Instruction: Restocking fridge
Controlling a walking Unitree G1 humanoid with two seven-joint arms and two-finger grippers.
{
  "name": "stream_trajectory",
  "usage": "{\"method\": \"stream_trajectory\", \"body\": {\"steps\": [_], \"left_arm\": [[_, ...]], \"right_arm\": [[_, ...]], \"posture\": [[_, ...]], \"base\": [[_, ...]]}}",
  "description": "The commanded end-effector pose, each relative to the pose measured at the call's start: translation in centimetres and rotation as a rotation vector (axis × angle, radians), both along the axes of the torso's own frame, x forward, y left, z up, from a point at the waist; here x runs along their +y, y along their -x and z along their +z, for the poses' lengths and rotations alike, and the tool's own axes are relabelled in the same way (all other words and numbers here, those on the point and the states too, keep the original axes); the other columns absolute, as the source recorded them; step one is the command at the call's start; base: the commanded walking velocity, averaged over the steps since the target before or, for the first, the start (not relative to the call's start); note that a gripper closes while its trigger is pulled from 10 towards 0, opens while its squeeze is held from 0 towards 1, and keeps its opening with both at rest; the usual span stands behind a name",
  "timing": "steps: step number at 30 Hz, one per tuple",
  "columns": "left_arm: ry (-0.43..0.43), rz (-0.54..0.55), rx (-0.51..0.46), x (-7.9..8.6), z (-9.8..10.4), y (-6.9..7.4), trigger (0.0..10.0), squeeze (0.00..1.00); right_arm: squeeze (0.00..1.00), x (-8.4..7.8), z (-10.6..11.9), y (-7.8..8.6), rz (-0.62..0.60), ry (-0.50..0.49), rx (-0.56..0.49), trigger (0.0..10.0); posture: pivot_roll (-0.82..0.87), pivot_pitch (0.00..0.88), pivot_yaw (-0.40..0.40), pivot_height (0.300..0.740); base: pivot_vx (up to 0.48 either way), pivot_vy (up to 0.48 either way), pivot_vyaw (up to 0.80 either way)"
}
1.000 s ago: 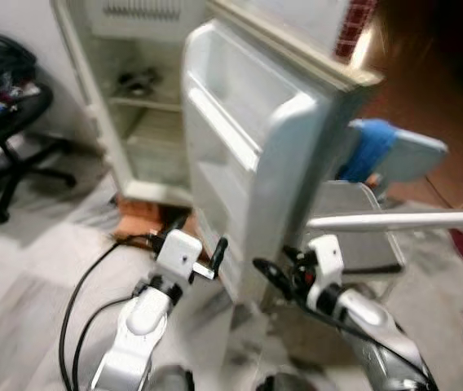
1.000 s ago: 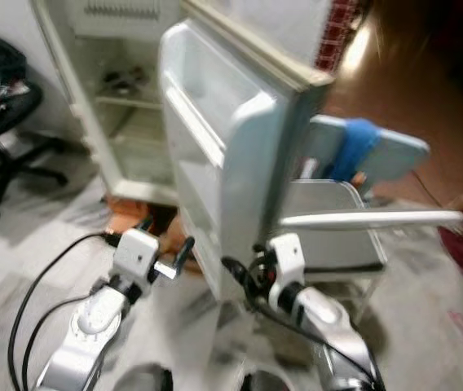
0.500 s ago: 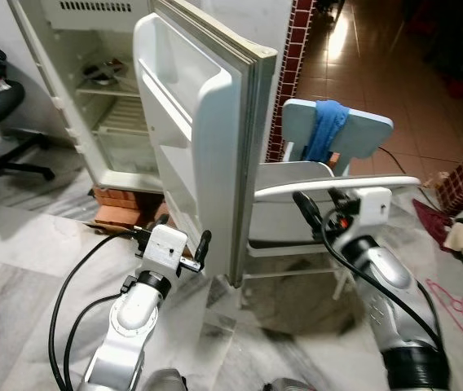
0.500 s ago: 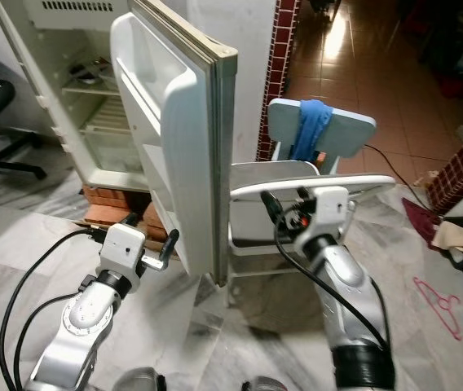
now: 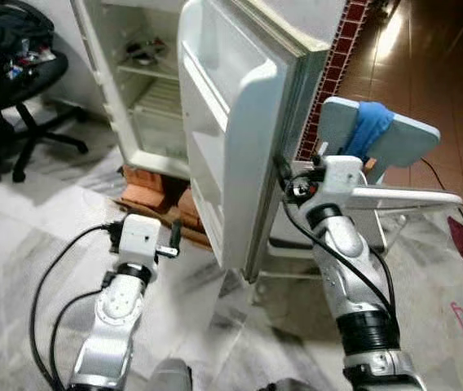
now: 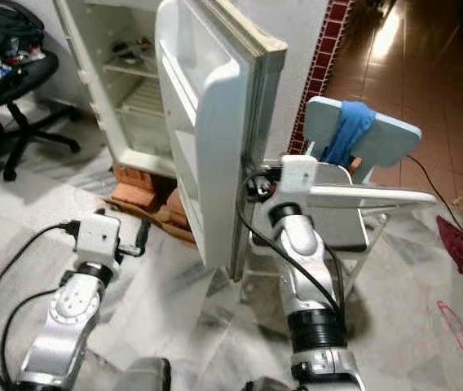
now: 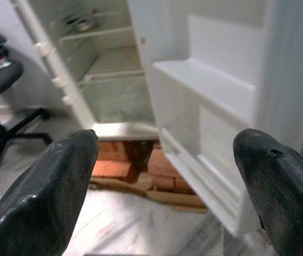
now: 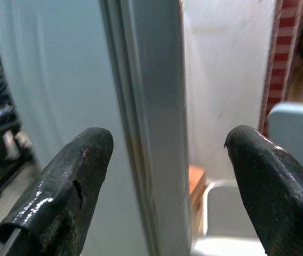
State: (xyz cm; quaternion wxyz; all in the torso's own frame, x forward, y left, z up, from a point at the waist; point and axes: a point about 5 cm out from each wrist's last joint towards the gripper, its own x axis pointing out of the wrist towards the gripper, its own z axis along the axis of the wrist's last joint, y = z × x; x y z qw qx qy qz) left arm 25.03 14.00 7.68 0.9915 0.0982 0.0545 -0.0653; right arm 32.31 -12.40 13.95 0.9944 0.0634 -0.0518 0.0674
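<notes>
Right gripper (image 8: pixel 162 176) spread wide astride fridge door (image 5: pixel 240 122) edge, seemingly not touching; left gripper (image 7: pixel 167 176) open, low.

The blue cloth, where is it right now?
In the eye views the blue cloth hangs over the back of the pale chair on the robot's right, just behind the open fridge door.

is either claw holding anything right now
No. The right claw is open around the fridge door edge, not shut on it; the left claw is open, empty.
</notes>
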Motion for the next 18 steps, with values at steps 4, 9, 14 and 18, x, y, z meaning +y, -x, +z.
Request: {"method": "stream_trajectory", "body": {"steps": [4, 9, 14, 18], "left_arm": [[0.001, 0.013, 0.001, 0.0, 0.1, -0.2, 10.0, 0.00], [0.004, 0.013, 0.003, -0.1, 0.1, -0.3, 10.0, 0.00], [0.007, -0.002, 0.004, -0.3, 0.2, -0.5, 10.0, 0.00], [0.005, -0.018, 0.002, -0.4, 0.2, -0.5, 10.0, 0.00]], "right_arm": [[0.00, -1.0, -0.1, -0.8, -0.105, 0.044, 0.011, 10.0], [0.00, 0.1, -0.1, -1.6, -0.076, 0.010, 0.025, 10.0], [0.00, 4.0, 0.8, -2.5, 0.107, -0.128, 0.027, 10.0], [0.00, 7.5, 2.9, -2.2, 0.302, -0.271, -0.019, 10.0]], "posture": [[0.07, 0.024, -0.027, 0.740], [0.08, 0.023, -0.027, 0.740], [0.08, 0.020, -0.019, 0.740], [0.08, 0.020, -0.019, 0.740]], "base": [[0.000, 0.000, 0.00], [0.000, 0.000, 0.00], [0.000, 0.000, 0.00], [0.000, 0.000, 0.00]]}}
